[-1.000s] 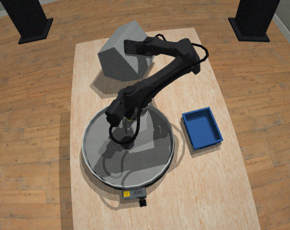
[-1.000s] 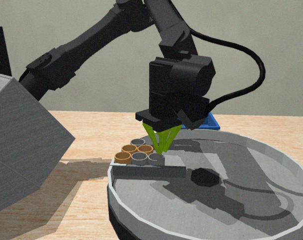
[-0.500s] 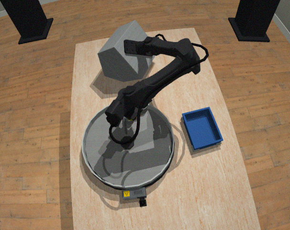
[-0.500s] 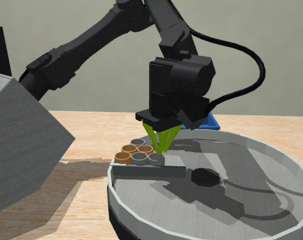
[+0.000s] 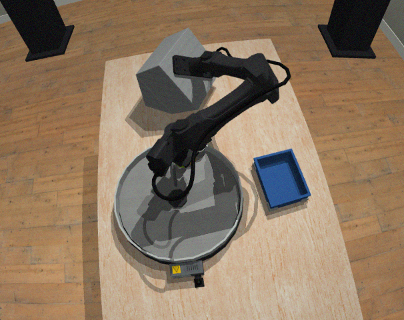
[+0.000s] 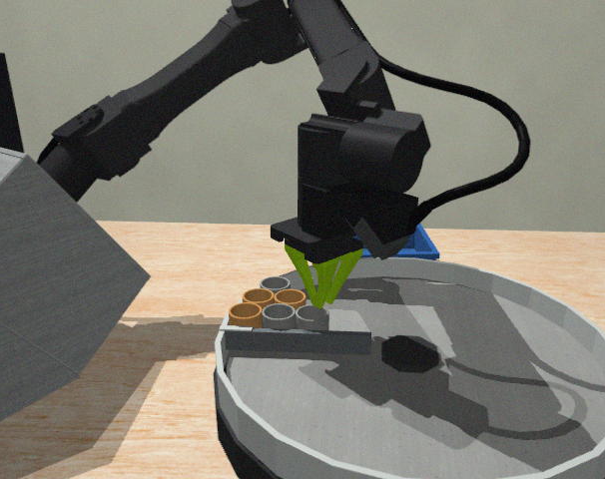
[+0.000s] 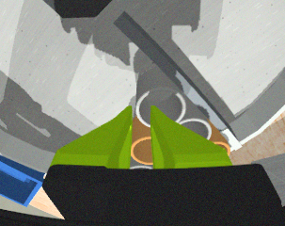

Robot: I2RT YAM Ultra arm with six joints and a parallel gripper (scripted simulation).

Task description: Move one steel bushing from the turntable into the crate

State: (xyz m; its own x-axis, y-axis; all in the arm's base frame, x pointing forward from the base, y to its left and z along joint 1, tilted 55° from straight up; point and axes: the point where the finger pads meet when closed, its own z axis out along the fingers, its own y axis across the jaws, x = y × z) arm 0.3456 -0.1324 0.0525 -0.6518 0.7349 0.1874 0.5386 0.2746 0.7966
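On the round, grey turntable point(image 5: 181, 257) point(image 6: 293, 447), beneath the narrowly spread, empty end effector point(image 5: 181, 166) point(image 6: 323, 304) point(image 7: 141, 113), sit three smooth steel bushings point(image 6: 311, 320) point(image 7: 138, 109) and three coppery ones point(image 6: 245, 320) point(image 7: 134, 154), all hollow cylinders.

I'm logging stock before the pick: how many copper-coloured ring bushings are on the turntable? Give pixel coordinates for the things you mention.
3: one copper-coloured ring bushing point(image 6: 245, 322) by the grey divider, two point(image 6: 258, 302) point(image 6: 290, 304) in the row behind. The gripper may hide others.

Bushings point(image 6: 279, 314) point(image 7: 196, 129) on the turntable point(image 5: 226, 220) point(image 6: 293, 381) point(image 7: 100, 71), crate point(image 5: 281, 181) point(image 6: 427, 252) point(image 7: 12, 181) beside it.
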